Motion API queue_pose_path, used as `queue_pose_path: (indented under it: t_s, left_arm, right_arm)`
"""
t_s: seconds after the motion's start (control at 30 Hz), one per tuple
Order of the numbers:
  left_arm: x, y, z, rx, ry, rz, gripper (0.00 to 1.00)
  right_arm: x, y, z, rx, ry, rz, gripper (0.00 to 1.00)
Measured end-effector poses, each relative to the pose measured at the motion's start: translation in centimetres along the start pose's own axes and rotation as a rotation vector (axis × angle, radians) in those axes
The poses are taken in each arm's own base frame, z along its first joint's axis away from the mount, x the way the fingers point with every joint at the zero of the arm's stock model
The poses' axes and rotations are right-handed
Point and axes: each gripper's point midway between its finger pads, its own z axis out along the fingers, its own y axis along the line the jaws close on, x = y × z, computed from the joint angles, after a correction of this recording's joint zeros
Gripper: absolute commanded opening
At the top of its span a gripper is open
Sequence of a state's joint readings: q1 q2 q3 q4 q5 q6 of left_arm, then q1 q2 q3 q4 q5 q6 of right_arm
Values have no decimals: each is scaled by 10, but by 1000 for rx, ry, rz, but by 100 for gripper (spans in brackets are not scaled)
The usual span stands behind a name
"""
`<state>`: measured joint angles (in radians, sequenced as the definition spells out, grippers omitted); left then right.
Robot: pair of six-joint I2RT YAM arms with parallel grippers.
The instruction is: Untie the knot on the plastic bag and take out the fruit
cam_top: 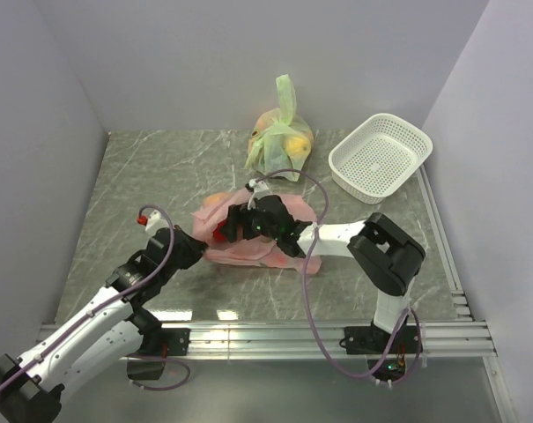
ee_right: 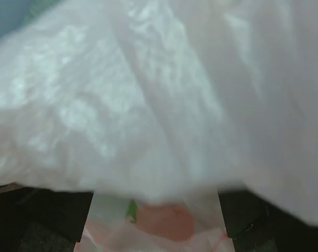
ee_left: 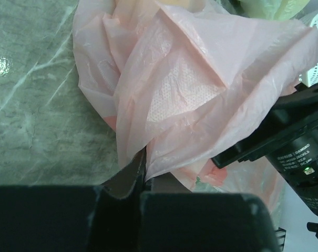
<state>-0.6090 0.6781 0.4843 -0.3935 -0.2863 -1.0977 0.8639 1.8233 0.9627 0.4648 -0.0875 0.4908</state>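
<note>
The pink plastic bag lies crumpled at the table's middle. My left gripper is at its left edge, shut on a fold of the pink plastic, which is pinched between its fingers. My right gripper is pushed into the bag from the right. In the right wrist view it is open, with plastic draped over the lens. A reddish-orange fruit with a green leaf shows between its fingers, untouched. A red fruit shows by the bag's mouth. No knot is visible.
A light green tied bag holding yellowish fruits stands behind the pink bag. A white basket sits at the back right. The right arm's black wrist crowds the pink bag's right side. Walls enclose the table on three sides.
</note>
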Motion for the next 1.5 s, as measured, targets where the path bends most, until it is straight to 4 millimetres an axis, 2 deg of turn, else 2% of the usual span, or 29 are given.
queue_pose_path:
  t_s: [0.13,0.33,0.4,0.63,0.77,0.87,1.0,1.03,1.13,1.23,1.3,1.37,1.4,1.5]
  left_arm:
    - [2,2,1,-7,5,-3,1]
    - [10,11,4,-19,20,-25,0]
    - [10,10,5,-17,20,-26,0]
    - [10,11,5,-19,21,-25,1]
    - [12,13,6,-20,20,-33,0]
    - [15,17,8,-29,25,-34,1]
    - [18,21,9,-37,29,-35,1]
    - [18,22,10,-38,29,-35,0]
    - [20,26,11,-49,32,-32,0]
    - [19,31,11,-68,22,-31,0]
    - [18,36,11,-90,13,-33,0]
    - [16,41,10,-114,-3,-39,1]
    - [15,43,10,-120,-11,-40,1]
    - [11,43,8,-119,-28,-41,0]
  right_arm:
    - [-12,4,8,4,-45,82,92]
    - [-27,0,22,58,-99,185,91]
    - [-25,-2,29,70,-94,207,91]
    - [2,-9,47,95,-30,279,89]
    - [4,-4,50,65,-32,307,86]
    - [5,1,54,27,-35,328,81]
    - [3,10,58,-28,-46,346,67]
    - [4,11,58,-35,-45,350,59]
    - [12,8,53,-42,-36,357,51]
    - [31,-6,41,-10,-2,347,51]
    - [37,-11,31,7,13,330,56]
    - [38,-14,20,19,21,299,61]
    - [35,-14,16,22,20,280,67]
    - [23,-12,2,26,6,215,77]
